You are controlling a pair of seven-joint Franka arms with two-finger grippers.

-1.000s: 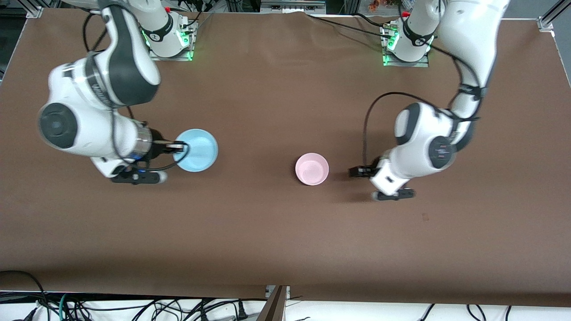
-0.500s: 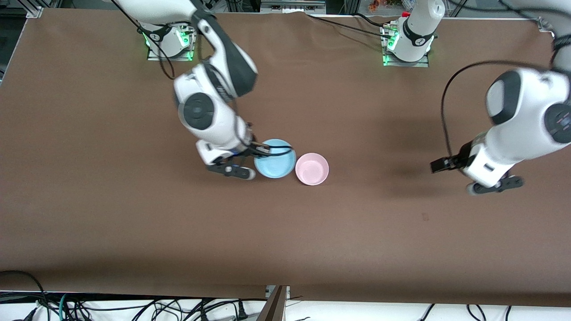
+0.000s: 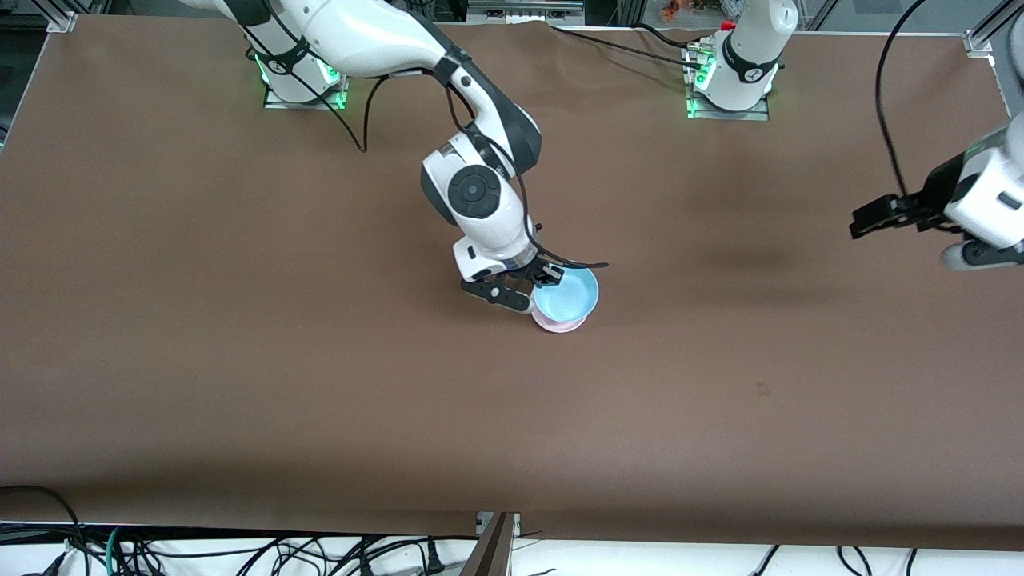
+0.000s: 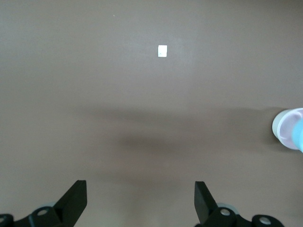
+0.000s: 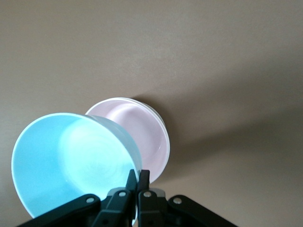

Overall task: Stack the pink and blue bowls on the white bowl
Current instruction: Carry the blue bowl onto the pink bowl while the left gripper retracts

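My right gripper (image 3: pixel 550 276) (image 5: pixel 138 176) is shut on the rim of the light blue bowl (image 3: pixel 568 294) (image 5: pixel 71 161). It holds the bowl tilted, just over the pink bowl (image 3: pixel 560 325) (image 5: pixel 142 137), which stands mid-table. A second pale rim line shows under the pink rim; I cannot tell whether that is the white bowl. My left gripper (image 3: pixel 864 220) (image 4: pixel 140 189) hangs open and empty over bare table at the left arm's end. Its wrist view catches the pink bowl (image 4: pixel 284 128) and the blue bowl (image 4: pixel 299 135) at the picture's edge.
A small white tag (image 4: pixel 162 51) lies on the brown table cover under the left gripper. A faint mark (image 3: pixel 762 390) sits nearer the front camera. The two arm bases (image 3: pixel 728 80) stand along the table's back edge, with cables below the front edge.
The right arm carried the blue bowl from its end of the table to over the pink bowl. The left arm drew back from beside the pink bowl toward its own end, still open.
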